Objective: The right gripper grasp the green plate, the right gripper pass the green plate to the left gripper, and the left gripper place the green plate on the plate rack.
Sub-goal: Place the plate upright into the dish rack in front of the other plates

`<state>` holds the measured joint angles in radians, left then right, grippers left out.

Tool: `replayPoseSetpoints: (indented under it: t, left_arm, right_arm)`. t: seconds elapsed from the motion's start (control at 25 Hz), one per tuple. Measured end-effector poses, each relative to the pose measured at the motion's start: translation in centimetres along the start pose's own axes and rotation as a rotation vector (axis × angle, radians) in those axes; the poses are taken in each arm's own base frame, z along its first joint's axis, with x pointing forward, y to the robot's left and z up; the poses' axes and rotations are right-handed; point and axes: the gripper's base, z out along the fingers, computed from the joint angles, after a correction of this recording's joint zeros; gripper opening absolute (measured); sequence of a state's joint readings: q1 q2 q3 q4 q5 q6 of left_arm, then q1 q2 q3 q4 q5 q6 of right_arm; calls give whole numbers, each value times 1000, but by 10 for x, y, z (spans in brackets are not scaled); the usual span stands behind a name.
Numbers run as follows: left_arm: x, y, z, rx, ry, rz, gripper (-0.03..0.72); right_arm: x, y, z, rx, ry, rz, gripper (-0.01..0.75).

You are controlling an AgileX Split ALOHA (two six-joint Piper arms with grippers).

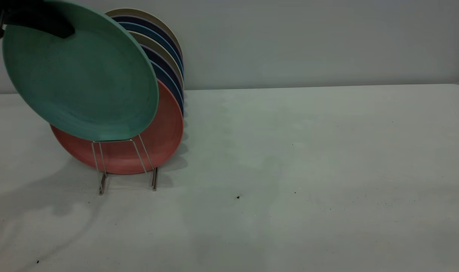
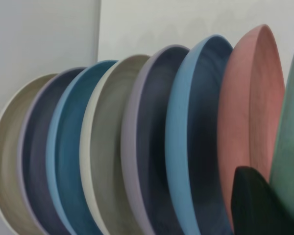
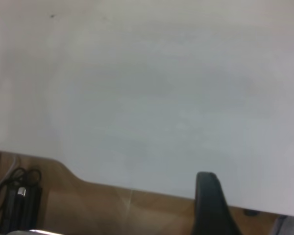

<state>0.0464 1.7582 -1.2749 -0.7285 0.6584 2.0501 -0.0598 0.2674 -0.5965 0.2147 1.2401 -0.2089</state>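
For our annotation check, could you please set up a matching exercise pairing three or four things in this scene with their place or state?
Column one:
1. round teal-green plate
2. round salmon-pink plate
3. thin silvery wire plate rack
4. black left gripper

Column two:
A. stands on the white table
B. grips the upper rim of a plate
C. held tilted in front of the racked plates
D. front-most plate standing in the rack

Pairs: 1-C, 2-D, 3-A, 4-B
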Motion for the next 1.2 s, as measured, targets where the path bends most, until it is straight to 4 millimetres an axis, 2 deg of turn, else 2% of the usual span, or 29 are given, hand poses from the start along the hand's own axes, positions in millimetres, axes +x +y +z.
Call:
replayPoseSetpoints:
  t: [0.6, 0.96, 1.2]
  left_arm:
    - [6, -3, 12, 39, -6, -25, 114]
    - [11, -9, 24, 102, -18, -46, 242]
    - [11, -10, 24, 108, -19, -57, 264]
  right_arm:
    - [1, -3, 0, 38, 8, -13, 480]
    - [1, -4, 0, 39, 8, -14, 480]
    - [1, -4, 0, 46, 10, -16, 480]
